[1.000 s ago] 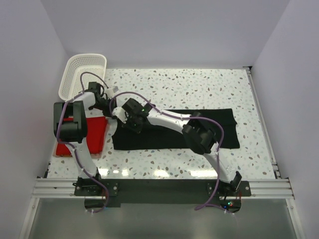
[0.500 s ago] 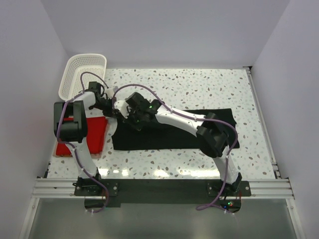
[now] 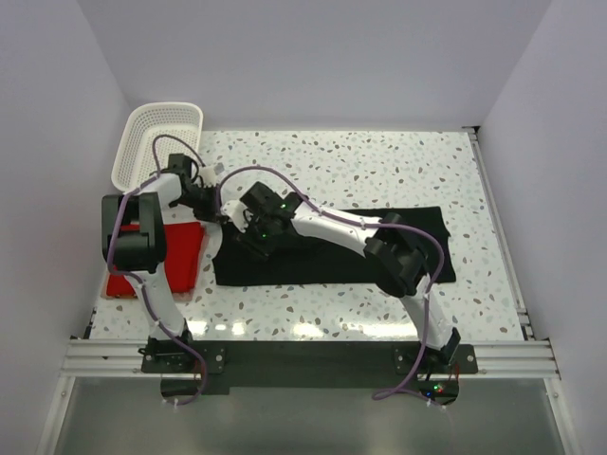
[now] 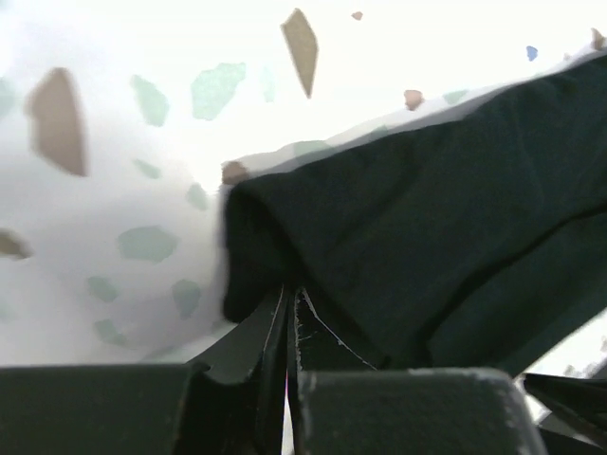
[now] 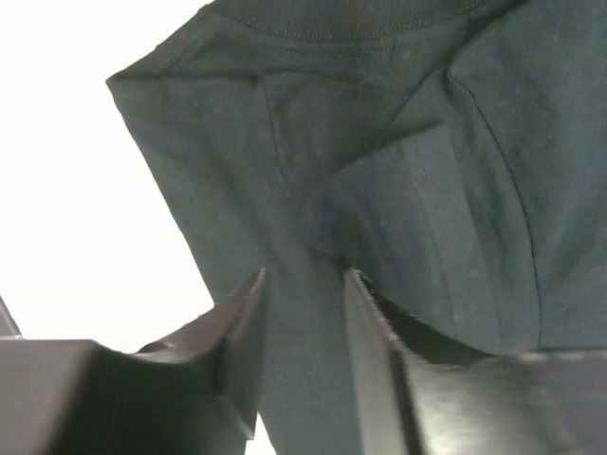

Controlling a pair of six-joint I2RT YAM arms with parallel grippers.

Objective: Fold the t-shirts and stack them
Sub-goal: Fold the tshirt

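Plain black cloth t-shirt (image 3: 285, 270) lies flat as long folded strip across middle of speckled tabletop (image 3: 379, 171). Bright red cloth t-shirt (image 3: 185, 258) at tabletop's left edge, partly under left arm, just beside black shirt's left end. White plastic lattice basket (image 3: 142, 142) at far-left corner. Both arms reach to black shirt's left end. Left fingers (image 4: 248, 346) clenched almost together, tips at shirt's folded corner; cannot tell whether cloth is nipped between them. Right fingers (image 5: 375, 327) released, spread apart close over black cloth beside stitched seam, gripping nothing.
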